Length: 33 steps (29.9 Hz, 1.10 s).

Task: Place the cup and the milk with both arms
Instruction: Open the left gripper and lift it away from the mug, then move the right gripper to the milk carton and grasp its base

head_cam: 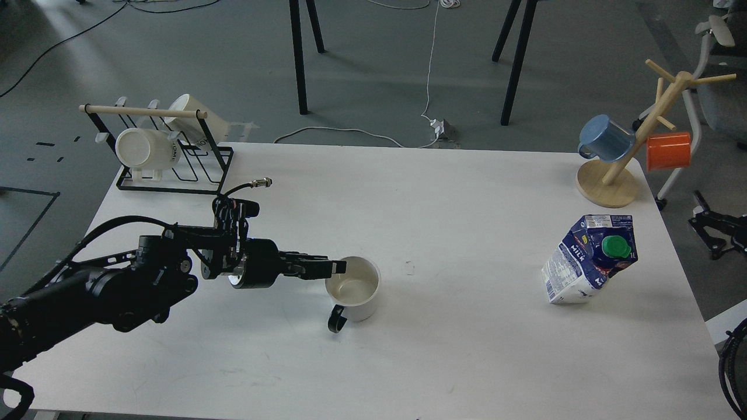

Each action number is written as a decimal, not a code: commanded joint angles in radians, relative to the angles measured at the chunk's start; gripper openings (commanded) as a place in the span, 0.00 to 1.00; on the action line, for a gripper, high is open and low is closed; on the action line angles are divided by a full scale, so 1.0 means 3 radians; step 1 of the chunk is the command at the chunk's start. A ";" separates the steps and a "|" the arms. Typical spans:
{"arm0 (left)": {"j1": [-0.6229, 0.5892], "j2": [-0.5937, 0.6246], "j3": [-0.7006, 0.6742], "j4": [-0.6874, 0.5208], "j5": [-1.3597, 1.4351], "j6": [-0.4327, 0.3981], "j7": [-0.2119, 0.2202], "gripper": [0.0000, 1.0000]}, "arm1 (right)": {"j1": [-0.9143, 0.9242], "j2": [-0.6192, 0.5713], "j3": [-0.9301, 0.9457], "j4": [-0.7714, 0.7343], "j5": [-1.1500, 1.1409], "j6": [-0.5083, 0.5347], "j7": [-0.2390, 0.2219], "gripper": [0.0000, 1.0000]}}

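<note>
head view: left gripper [335,268] at the cup's [353,290] near rim; fingers narrow, grip itself can't be told. milk carton [589,258] well off to its right, leaning. right gripper partly in view at the far right edge. step: cup pickup. next: confirm rim pinch, lift.

Left arm reaching in low from the left, wrist level, left tool [327,268] with fingers close together.

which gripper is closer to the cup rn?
Left. The left gripper is at the cup's left rim, fingertips about touching it. The right gripper is only partly in view at the far right edge; cabling shows at the bottom-right edge.
</note>
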 commanded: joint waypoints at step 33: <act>0.0589 0.0203 -0.0697 0.0050 -0.2049 -0.0325 0.0000 0.94 | -0.0709 0.0531 -0.0712 0.0686 0.0634 0.0000 -0.0030 0.99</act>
